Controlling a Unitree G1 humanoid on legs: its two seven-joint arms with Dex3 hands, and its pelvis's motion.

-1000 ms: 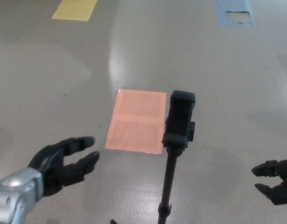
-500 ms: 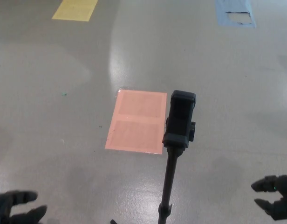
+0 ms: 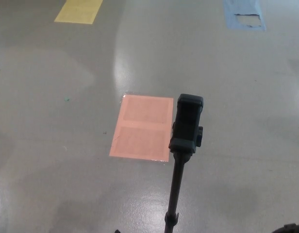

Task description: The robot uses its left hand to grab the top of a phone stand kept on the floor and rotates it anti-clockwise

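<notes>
Hand status: the left hand is out of view, so its opening cannot be told, and only a dark sliver of the right hand (image 3: 289, 228) shows at the bottom right edge, too little to judge; neither holds anything visible. Phone stand (image 3: 180, 165) rises upright from the grey floor (image 3: 52, 145) at lower centre, its black clamp head (image 3: 187, 122) just right of a pink floor patch (image 3: 143, 126). Judged rigid, light and top-heavy on its thin pole, it should be gripped around the clamp head and turned gently to avoid tipping.
</notes>
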